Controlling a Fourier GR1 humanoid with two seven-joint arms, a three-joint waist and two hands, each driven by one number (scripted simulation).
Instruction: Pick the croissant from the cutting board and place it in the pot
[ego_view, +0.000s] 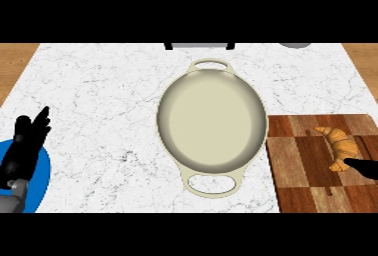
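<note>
Croissant (341, 144) lies near the board's (303, 165) middle; pot (212, 125) sits mid-counter (96, 100); board at the counter's near right corner; left hand (26, 142) rests open at the near left corner; right hand (363, 167) just beside the croissant, open or closed I cannot tell.

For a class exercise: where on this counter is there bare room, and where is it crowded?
Bare marble between left hand and pot; the pot's inside too. Crowded: the cutting board, with croissant and right hand.
</note>
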